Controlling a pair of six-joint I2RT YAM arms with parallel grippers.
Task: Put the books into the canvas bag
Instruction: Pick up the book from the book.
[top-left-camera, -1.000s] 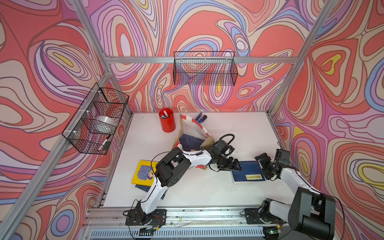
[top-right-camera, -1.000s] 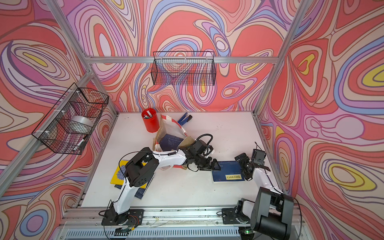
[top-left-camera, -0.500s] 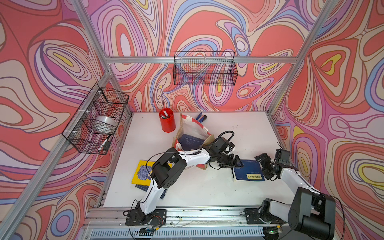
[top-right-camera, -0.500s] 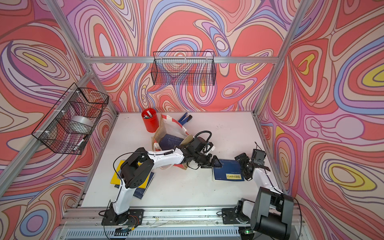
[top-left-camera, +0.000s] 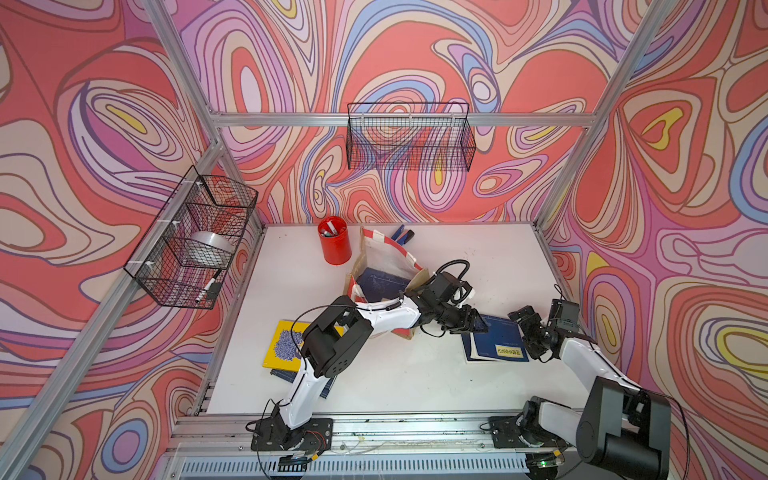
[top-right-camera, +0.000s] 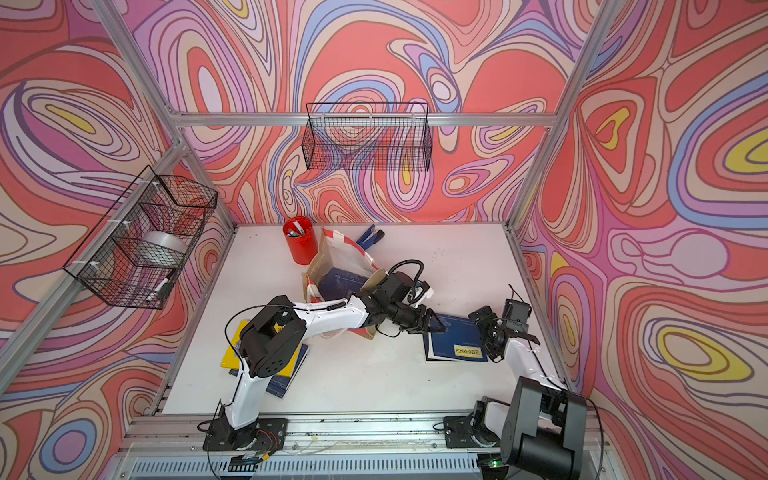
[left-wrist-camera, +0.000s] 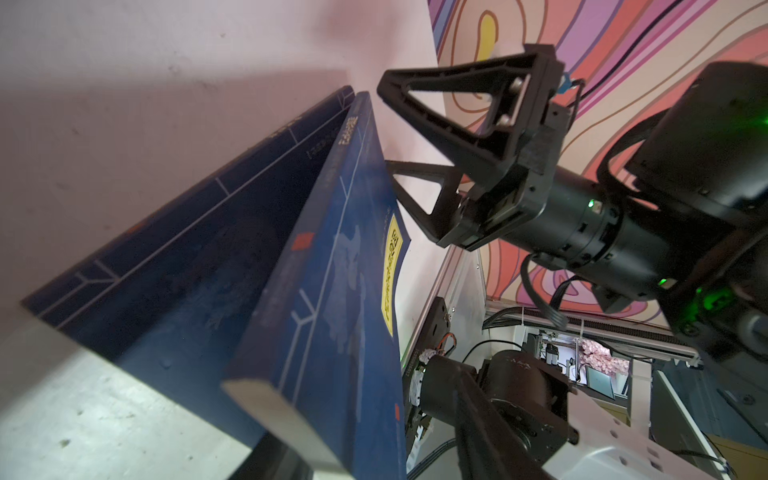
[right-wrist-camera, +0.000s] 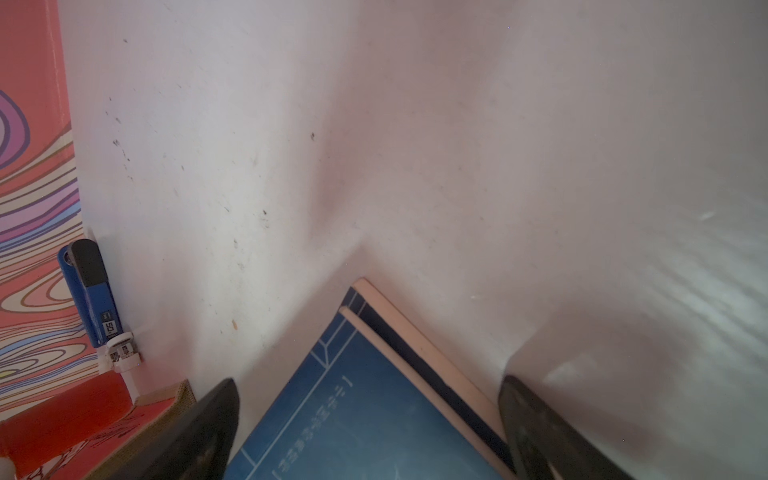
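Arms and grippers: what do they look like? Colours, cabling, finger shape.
Left arm and right arm: white shells, black joints and bases; black cable loop at left wrist. Right gripper: black triangular open-frame fingers. Left gripper: black too.

Red pen cup (top-left-camera: 335, 245) and blue stapler (top-left-camera: 402, 235) sit near back wall.

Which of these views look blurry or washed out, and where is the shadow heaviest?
Left wrist view: the raised book blurs at its near end, with deep shadow beneath it, while the right arm's fingers are sharp. Right wrist view: hazy, the table washed pale pink, the fingers dark smears at the edge. Both top views: sharp, evenly lit, only soft shadows.
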